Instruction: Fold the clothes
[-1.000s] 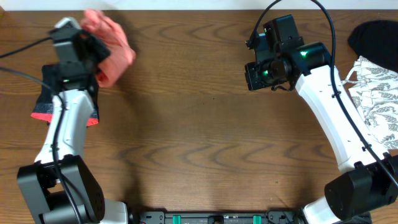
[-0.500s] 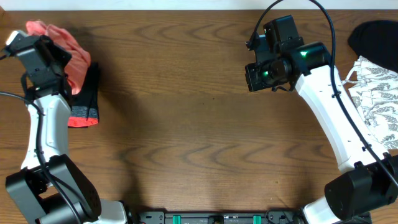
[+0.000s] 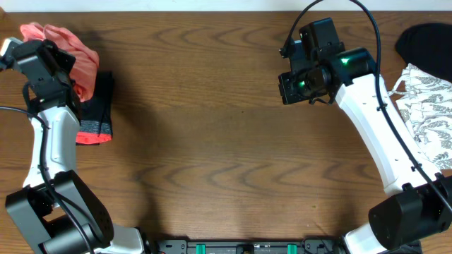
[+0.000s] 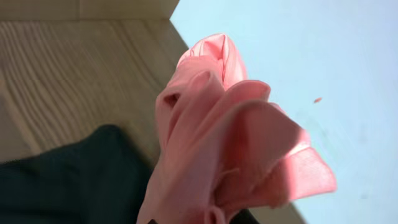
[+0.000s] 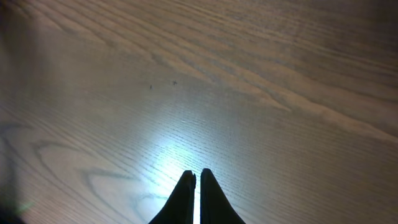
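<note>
Clutching the salmon-pink garment [image 3: 70,44], the left pincer [image 3: 65,67] is holding it bunched above the banded black garment [image 3: 99,113]; well right of that, the right pincer [image 5: 193,186] is hovering clenched, empty, near the white printed garment [image 3: 427,113].

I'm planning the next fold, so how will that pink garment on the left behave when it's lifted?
Probably floppy: the pink garment bunches into loose folds. Likely light, since it looks thin. Its smooth sheen suggests it may slip.
</note>
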Action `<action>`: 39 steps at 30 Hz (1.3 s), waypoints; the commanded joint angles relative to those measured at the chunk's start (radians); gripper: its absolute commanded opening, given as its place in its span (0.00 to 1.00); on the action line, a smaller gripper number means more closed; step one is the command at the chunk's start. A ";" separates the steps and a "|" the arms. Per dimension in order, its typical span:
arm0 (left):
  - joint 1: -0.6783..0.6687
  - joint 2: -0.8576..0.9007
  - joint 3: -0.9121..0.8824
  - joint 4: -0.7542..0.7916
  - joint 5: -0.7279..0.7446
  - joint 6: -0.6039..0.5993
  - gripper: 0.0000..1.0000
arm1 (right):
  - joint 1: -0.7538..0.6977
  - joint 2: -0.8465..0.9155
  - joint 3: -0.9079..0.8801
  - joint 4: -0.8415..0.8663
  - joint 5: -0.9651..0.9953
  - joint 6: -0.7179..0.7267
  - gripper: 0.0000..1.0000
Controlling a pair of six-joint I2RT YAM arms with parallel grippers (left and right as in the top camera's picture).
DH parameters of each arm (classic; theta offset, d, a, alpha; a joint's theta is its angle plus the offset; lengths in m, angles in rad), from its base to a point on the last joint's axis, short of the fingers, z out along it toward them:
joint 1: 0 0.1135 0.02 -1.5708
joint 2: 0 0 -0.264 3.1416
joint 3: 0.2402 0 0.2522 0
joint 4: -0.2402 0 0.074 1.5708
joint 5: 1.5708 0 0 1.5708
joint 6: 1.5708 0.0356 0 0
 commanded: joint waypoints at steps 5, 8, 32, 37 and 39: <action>0.004 0.077 0.023 -0.037 -0.018 -0.111 0.06 | -0.003 0.003 0.005 -0.014 0.003 -0.010 0.05; 0.018 0.098 0.020 -0.090 -0.064 -0.110 0.06 | -0.003 0.003 0.005 -0.019 0.003 -0.010 0.04; 0.132 0.103 0.017 -0.566 -0.091 -0.106 0.34 | -0.003 0.003 0.005 -0.014 0.004 -0.010 0.05; 0.132 0.102 0.018 -0.579 -0.091 -0.107 0.48 | -0.003 0.003 0.005 -0.015 0.004 -0.010 0.05; 0.132 0.100 0.018 -0.546 -0.090 -0.107 0.62 | -0.003 0.003 0.004 -0.016 0.004 -0.010 0.05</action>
